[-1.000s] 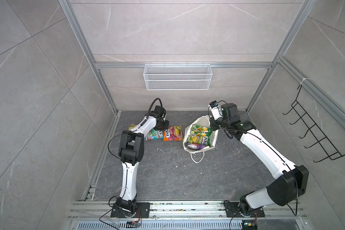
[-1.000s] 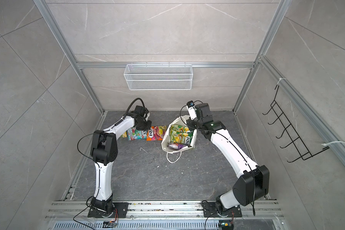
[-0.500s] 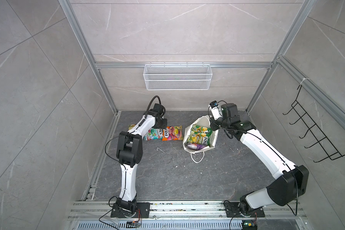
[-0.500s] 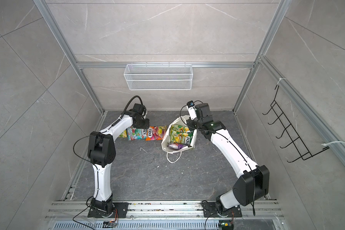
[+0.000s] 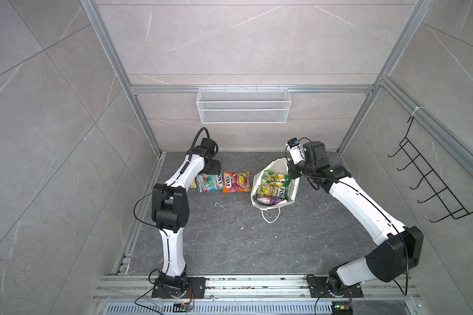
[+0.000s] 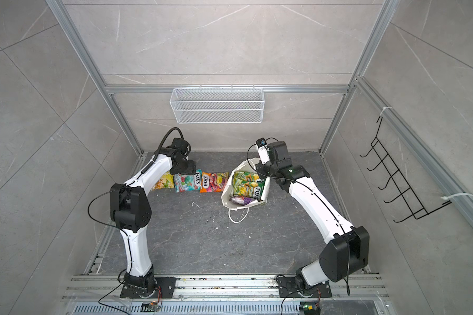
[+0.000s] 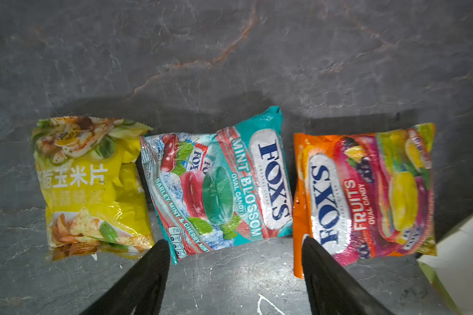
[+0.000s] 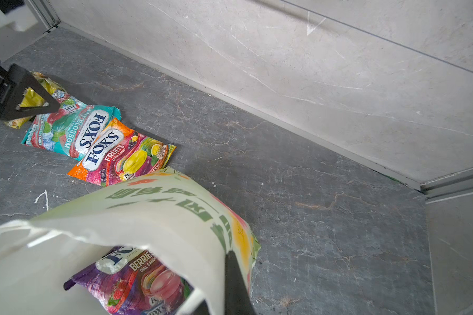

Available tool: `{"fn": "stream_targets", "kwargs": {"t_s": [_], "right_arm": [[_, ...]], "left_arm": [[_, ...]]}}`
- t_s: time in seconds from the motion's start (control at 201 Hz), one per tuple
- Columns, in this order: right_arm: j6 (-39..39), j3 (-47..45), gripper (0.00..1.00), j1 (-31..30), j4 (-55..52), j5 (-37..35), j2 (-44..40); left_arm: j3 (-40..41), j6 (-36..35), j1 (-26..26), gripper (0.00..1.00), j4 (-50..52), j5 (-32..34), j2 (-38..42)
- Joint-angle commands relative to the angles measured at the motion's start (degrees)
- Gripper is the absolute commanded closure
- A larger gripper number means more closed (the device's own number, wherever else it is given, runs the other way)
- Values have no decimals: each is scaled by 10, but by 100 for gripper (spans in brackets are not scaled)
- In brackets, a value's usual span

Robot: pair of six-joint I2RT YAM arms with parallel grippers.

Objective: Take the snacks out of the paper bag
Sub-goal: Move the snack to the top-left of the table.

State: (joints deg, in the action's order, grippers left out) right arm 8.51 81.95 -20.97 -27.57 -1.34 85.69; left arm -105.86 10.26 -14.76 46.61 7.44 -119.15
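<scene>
Left of the paper bag (image 5: 277, 165) on my bench (image 5: 230, 240) lie the fruits packet (image 5: 236, 182), then the mint packet (image 5: 209, 183), then the corn-chip packet (image 6: 164, 182). Three more packets (image 5: 273, 186) lie inside it.

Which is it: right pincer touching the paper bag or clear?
Touching. Right wrist view shows the right pincer pinching the paper bag, its finger flat against the wall.

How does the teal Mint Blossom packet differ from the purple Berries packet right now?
The teal Mint Blossom packet lies flat on the floor, outside the paper bag; the purple Berries packet sits inside it. The teal one lies uncovered; the bag's wall hides part of the purple one. Both are glossy FOX'S oval candy packets.
</scene>
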Motion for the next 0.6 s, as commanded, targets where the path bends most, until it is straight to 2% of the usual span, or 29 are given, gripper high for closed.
{"fn": "stream_targets", "kwargs": {"t_s": [0.0,0.294,0.423,0.592], "right_arm": [[-8,8,100,2,15,-7,-17],[-3,11,100,2,16,-9,-13],[-3,9,100,2,17,-11,-14],[2,7,100,2,16,-17,-19]], "left_arm": [[-13,7,2,16,26,-2,-23],[-18,-29,8,17,3,-37,-71],[-19,-60,9,25,3,-50,-83],[-6,-103,12,29,-2,-53,-85]]}}
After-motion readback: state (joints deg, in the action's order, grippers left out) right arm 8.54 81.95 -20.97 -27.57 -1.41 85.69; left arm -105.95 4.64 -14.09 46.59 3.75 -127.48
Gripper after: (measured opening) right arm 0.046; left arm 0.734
